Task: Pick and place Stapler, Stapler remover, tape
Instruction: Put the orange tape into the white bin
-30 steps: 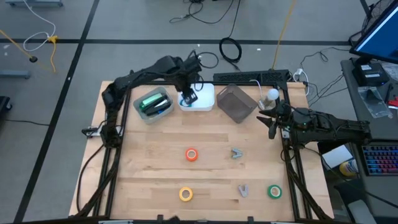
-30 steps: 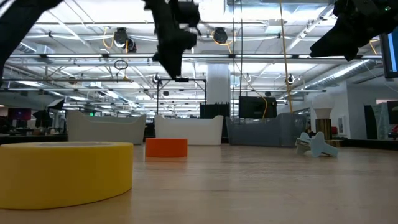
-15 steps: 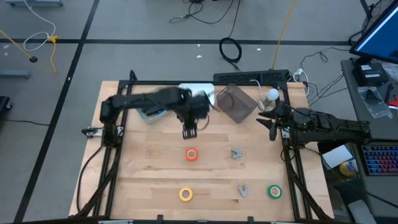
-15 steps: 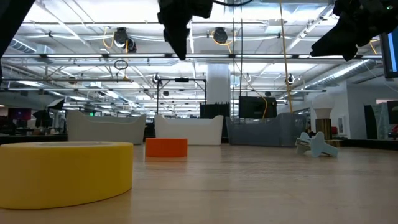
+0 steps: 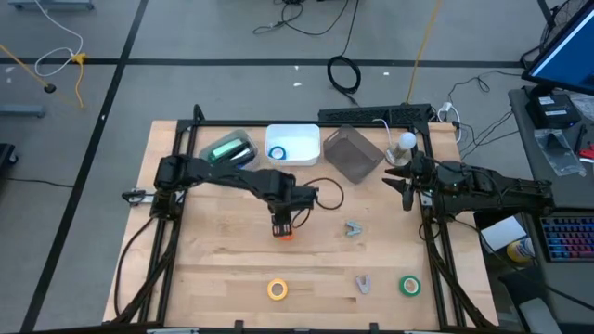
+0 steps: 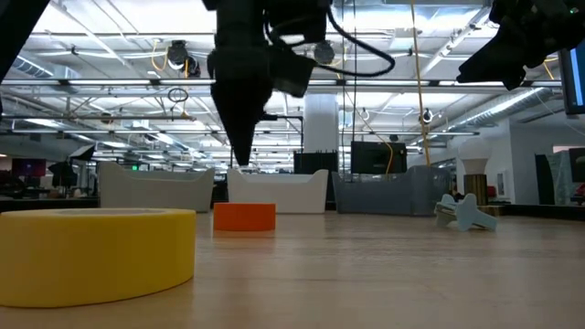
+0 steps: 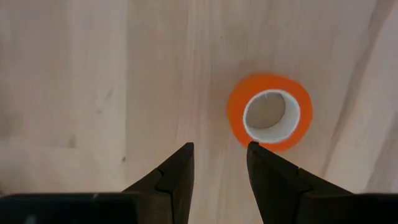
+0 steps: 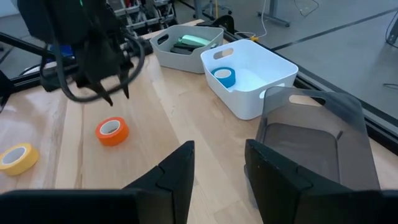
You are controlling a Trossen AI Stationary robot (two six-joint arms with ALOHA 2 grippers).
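The orange tape [image 7: 269,119] lies flat on the wooden table near its middle. My left gripper [image 7: 221,149] hangs open just above it [image 6: 242,157], pointing down, with its fingers beside the ring and touching nothing. The yellow tape [image 5: 277,289] and green tape [image 5: 409,286] lie flat near the table's front edge. The blue tape [image 8: 224,76] lies in the white bin [image 5: 306,139]. A green stapler [image 5: 227,151] lies in the grey bin [image 8: 163,55]. Two grey stapler removers [image 5: 353,228] [image 5: 364,284] lie on the table. My right gripper [image 8: 217,155] waits open at the right edge.
A dark see-through bin [image 5: 353,153] stands at the far side, right of the white bin. The black frame rails [image 5: 167,250] run along the table's left and right edges. The yellow tape lies between the orange tape and the front edge.
My left gripper has swung from over the white bin at the far side toward the table's near edge and gone down, rolling a little, and now stands just above the orange tape. Its fingers have kept the same gap. No object has moved.
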